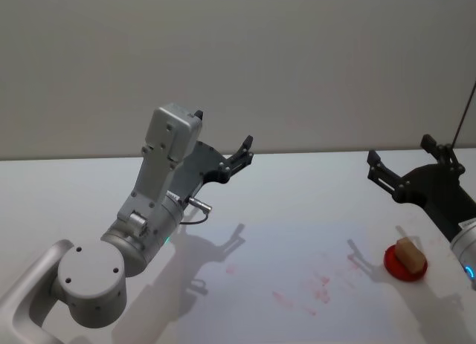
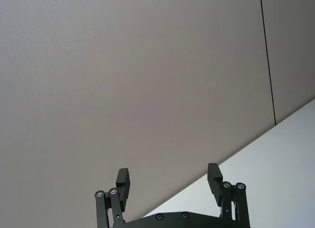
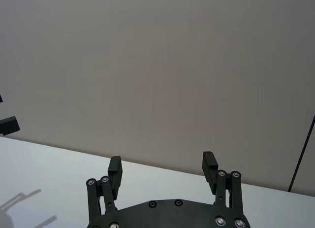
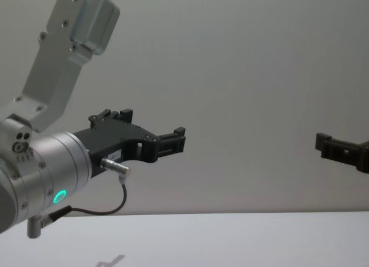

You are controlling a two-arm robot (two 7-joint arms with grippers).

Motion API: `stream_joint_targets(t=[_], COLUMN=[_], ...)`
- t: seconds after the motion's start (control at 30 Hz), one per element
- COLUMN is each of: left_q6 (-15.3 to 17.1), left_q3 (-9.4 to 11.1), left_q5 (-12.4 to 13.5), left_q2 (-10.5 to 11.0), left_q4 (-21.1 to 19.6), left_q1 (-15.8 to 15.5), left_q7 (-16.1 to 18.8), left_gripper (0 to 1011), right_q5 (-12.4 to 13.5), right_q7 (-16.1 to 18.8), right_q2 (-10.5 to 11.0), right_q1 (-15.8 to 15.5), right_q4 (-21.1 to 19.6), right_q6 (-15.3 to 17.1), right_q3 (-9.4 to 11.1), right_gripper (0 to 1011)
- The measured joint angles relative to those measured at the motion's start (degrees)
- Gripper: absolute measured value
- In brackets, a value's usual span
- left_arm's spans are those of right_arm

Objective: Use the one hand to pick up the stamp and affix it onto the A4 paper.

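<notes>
Right hand (image 1: 399, 154) wide, empty, raised near stamp (image 1: 409, 252) on red pad (image 1: 396, 268); pick-up not begun. Next: descend, grip stamp. Left hand (image 2: 168, 175) wide, idle, raised over the desk (image 1: 89, 203).

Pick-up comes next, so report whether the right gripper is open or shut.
Open: the black two-fingered right gripper has its fingers spread wide apart, with nothing held between them.

right hand (image 4: 324, 144) cropped, stamp (image 1: 408, 252) underside hidden
</notes>
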Motion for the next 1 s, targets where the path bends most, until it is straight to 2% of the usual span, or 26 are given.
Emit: stream_joint_targets(t=[1.0], left_q6=[0.0], left_q3=[0.0], left_q5=[0.0], left_q2=[0.0], left_q4=[0.0], left_q1=[0.0], left_q7=[0.0], left_gripper=[1001], right_q5=[-0.6], right_q7=[-0.4], right_q2=[0.2], right_q1=[-0.2], right_q4=[0.1], right_q6=[0.7], right_q3=[0.2], right_gripper=[1001])
